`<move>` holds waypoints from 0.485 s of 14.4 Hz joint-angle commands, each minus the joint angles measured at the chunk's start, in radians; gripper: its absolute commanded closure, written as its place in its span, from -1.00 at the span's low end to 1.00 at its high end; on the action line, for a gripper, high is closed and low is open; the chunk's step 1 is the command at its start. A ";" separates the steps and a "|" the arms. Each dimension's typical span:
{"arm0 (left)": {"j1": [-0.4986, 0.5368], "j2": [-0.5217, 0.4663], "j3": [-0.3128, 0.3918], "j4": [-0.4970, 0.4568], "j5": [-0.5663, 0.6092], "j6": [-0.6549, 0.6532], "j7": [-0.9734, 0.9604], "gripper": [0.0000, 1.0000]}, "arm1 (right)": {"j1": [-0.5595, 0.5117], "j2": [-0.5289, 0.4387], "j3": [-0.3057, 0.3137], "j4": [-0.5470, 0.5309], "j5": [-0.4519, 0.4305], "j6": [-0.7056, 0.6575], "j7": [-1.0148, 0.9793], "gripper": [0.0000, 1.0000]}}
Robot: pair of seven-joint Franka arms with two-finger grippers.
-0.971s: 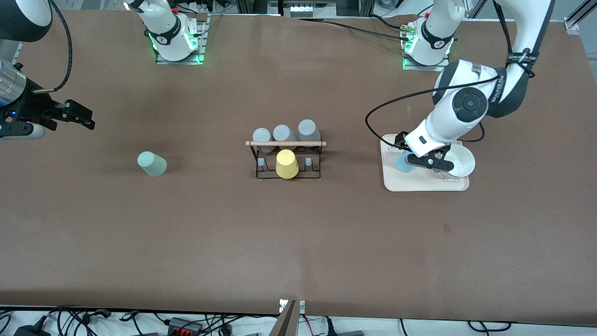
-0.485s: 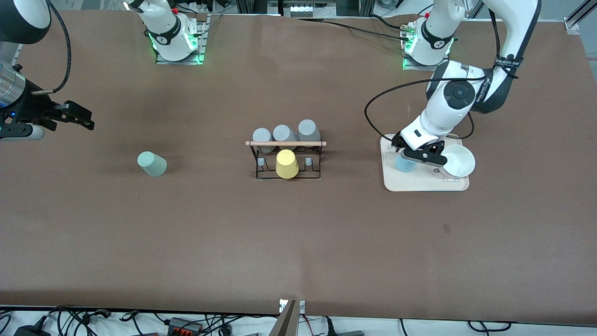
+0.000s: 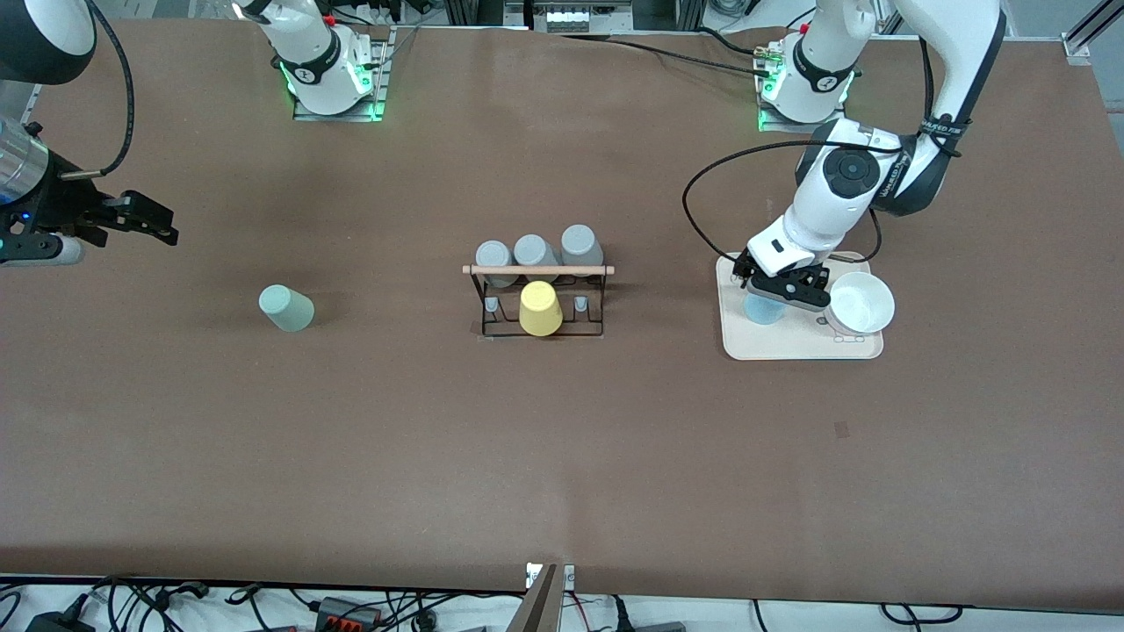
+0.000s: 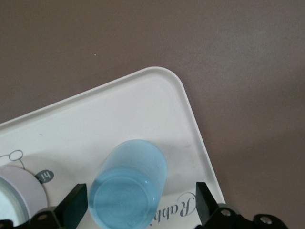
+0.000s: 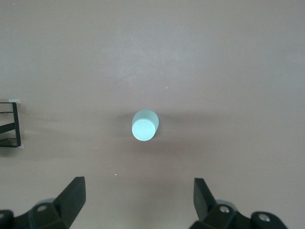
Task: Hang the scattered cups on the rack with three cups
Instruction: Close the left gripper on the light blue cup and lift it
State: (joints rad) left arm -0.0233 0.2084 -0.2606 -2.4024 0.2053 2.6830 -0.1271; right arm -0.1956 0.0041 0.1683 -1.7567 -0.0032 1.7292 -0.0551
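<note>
Blue cup upturned on tray, between spread left gripper fingers: probably light, smooth, best pinched mid-wall (right gripper waiting, likewise spread, over green cup).

The front view looks down from high across the table at the rack, facing both arm bases. The left wrist view looks closely down at the light blue cup on the beige tray, toward the left arm's end from the rack. The right wrist view looks from higher at the mint green cup, sharing the rack's corner with the front view.
</note>
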 commanded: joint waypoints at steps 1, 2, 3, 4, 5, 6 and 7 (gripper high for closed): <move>0.054 0.020 -0.005 -0.018 0.129 0.070 0.006 -0.90 | -0.002 0.007 0.004 0.025 0.012 -0.023 -0.008 -1.00; 0.065 0.029 -0.005 -0.020 0.159 0.090 0.007 -0.84 | -0.002 0.008 0.004 0.025 0.012 -0.023 -0.008 -1.00; 0.068 0.039 -0.005 -0.021 0.176 0.101 0.006 -0.83 | -0.002 0.007 0.004 0.025 0.012 -0.025 -0.008 -1.00; 0.078 0.042 -0.006 -0.021 0.180 0.106 0.007 -0.77 | -0.002 0.008 0.004 0.025 0.012 -0.023 -0.008 -1.00; 0.079 0.043 -0.006 -0.021 0.180 0.106 0.007 -0.65 | -0.002 0.007 0.004 0.025 0.012 -0.023 -0.008 -1.00; 0.079 0.043 -0.006 -0.021 0.181 0.106 0.007 -0.51 | -0.002 0.008 0.004 0.025 0.012 -0.023 -0.008 -1.00; 0.079 0.043 -0.006 -0.021 0.181 0.106 0.007 -0.36 | -0.002 0.007 0.004 0.025 0.012 -0.023 -0.008 -1.00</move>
State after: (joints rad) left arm 0.0439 0.2582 -0.2597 -2.4116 0.3557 2.7689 -0.1253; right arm -0.1953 0.0044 0.1686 -1.7549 -0.0032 1.7272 -0.0551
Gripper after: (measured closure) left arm 0.238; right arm 0.000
